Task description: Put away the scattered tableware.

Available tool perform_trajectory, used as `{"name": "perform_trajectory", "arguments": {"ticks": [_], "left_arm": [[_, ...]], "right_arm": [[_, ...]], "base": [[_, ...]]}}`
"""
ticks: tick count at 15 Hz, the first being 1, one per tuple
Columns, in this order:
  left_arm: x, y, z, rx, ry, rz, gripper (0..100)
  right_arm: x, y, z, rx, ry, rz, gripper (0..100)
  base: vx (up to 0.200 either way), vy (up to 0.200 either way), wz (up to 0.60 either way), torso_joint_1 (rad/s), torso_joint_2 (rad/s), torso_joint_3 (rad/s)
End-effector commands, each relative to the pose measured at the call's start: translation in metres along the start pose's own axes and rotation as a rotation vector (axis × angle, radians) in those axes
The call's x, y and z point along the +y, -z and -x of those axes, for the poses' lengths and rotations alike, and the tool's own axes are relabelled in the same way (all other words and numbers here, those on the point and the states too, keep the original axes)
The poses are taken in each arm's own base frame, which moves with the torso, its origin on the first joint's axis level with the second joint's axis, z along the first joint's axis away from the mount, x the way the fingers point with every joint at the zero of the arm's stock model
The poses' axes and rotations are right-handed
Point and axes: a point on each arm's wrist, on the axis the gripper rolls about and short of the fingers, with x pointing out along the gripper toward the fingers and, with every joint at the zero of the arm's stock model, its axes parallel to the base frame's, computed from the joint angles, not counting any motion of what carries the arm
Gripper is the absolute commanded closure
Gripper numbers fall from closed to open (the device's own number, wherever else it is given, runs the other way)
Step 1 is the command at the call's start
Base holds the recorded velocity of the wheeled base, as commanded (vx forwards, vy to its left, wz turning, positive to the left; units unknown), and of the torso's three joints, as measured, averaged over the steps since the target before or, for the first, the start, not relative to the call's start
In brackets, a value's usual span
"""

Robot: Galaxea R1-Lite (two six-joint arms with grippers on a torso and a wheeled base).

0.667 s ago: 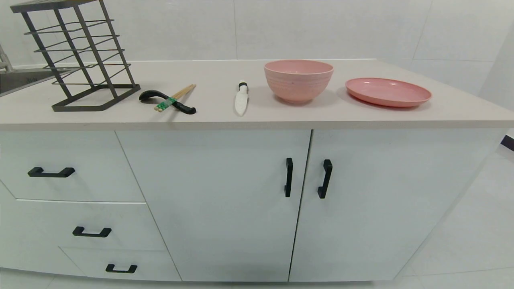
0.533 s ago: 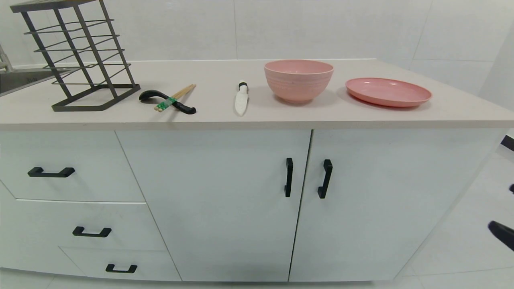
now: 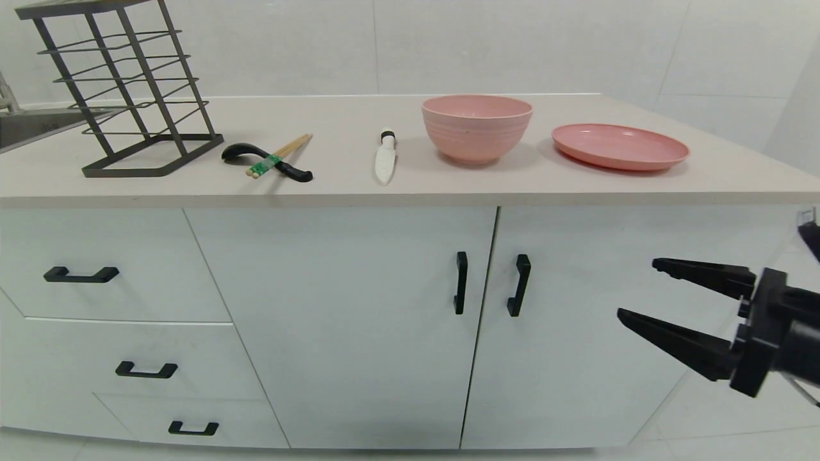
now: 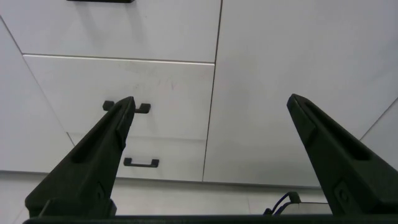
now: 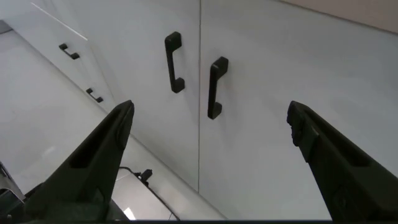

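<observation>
On the beige counter (image 3: 576,186) stand a pink bowl (image 3: 476,127) and, to its right, a flat pink plate (image 3: 620,146). A white knife (image 3: 385,158) lies left of the bowl. Further left, wooden chopsticks (image 3: 278,155) lie across a black spoon (image 3: 264,160). My right gripper (image 3: 637,289) hangs open in front of the right cabinet door, below counter height, with nothing between its fingers. My left gripper (image 4: 210,106) is open too, facing the drawer fronts (image 4: 124,93) low down.
A black wire dish rack (image 3: 125,89) stands at the counter's left, next to a sink (image 3: 32,125). Below are three drawers (image 3: 81,274) with black handles and two cabinet doors with vertical black handles (image 3: 460,282) (image 5: 174,62).
My right gripper has come up into the head view from the lower right edge and now hangs in front of the right cabinet door. The tableware has not moved.
</observation>
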Motion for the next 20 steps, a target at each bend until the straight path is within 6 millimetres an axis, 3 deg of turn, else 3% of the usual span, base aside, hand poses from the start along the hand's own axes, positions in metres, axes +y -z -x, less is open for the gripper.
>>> {"name": "perform_trajectory", "arguments": {"ticks": [1, 8, 10, 13, 20], "left_arm": [[0.000, 0.000, 0.000, 0.000, 0.000, 0.001, 0], [0.000, 0.000, 0.000, 0.000, 0.000, 0.001, 0], [0.000, 0.000, 0.000, -0.002, 0.000, 0.001, 0], [0.000, 0.000, 0.000, 0.000, 0.000, 0.001, 0], [0.000, 0.000, 0.000, 0.000, 0.006, -0.016, 0]], "right_arm": [[-0.015, 0.022, -0.042, 0.071, -0.097, -0.008, 0], [-0.012, 0.030, -0.047, 0.080, -0.148, 0.012, 0], [-0.009, 0.034, -0.052, 0.099, -0.170, 0.015, 0], [-0.007, 0.038, -0.064, 0.106, -0.194, 0.018, 0], [-0.025, 0.048, -0.105, 0.072, -0.181, 0.033, 0]], "base": [[0.000, 0.000, 0.00, 0.000, 0.00, 0.000], [0.000, 0.000, 0.00, 0.000, 0.00, 0.000], [-0.200, 0.000, 0.00, 0.002, 0.00, 0.002], [-0.200, 0.000, 0.00, 0.014, 0.01, -0.001], [0.000, 0.000, 0.00, 0.000, 0.00, 0.000]]}}
